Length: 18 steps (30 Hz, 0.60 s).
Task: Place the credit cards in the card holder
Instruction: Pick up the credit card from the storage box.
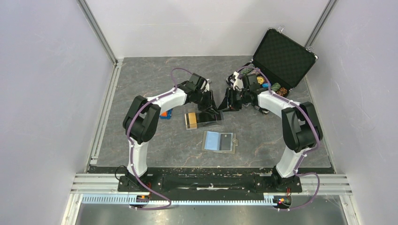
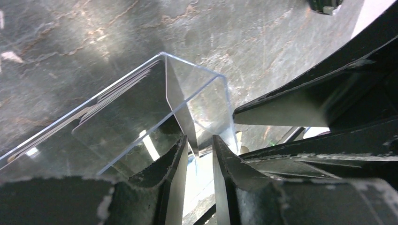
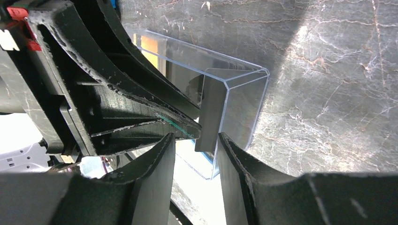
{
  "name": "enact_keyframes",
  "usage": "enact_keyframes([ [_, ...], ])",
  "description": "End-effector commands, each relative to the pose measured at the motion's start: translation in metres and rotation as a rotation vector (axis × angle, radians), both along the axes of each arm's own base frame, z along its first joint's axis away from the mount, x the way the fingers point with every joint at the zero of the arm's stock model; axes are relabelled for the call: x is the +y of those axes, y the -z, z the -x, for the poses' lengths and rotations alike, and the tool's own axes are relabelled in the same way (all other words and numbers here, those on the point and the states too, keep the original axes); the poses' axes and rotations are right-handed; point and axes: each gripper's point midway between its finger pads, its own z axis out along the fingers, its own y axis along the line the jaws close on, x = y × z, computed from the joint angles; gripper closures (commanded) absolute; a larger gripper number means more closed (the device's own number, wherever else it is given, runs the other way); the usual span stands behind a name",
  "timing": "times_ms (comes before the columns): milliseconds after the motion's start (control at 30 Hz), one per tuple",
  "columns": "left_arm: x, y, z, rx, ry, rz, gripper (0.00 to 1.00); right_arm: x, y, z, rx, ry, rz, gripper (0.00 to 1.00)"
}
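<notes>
The credit cards lie in a clear plastic tray (image 1: pixel 204 118): an orange-tan card (image 1: pixel 190 120) at its left end and black cards (image 1: pixel 210 116) beside it. The card holder (image 1: pixel 219 140) lies open and flat in front of the tray, pale blue-grey inside, with something dark on its right half. My left gripper (image 1: pixel 217 109) is part open at the tray's right end wall (image 2: pixel 199 136). My right gripper (image 1: pixel 228 106) is open, its jaws straddling the same end of the tray (image 3: pixel 234 108). The orange-tan card shows through the tray in the right wrist view (image 3: pixel 150 47).
A black poker-chip briefcase (image 1: pixel 281 56) stands open at the back right, with chips (image 1: pixel 277 87) along its front edge. A small blue and orange object (image 1: pixel 165 113) lies under my left arm. White walls and rails enclose the grey stone-patterned table.
</notes>
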Motion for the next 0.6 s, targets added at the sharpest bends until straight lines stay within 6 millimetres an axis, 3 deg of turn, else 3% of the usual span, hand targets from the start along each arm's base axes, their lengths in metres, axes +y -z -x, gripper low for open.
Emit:
enact_keyframes([
  [0, -0.022, -0.026, -0.003, -0.056, 0.019, 0.100, 0.67, 0.004, -0.022, 0.002, -0.069, -0.030, -0.046, 0.60],
  [567, -0.024, -0.023, 0.003, -0.059, 0.050, 0.107, 0.61, -0.015, -0.026, -0.007, -0.084, 0.017, -0.037, 0.60],
])
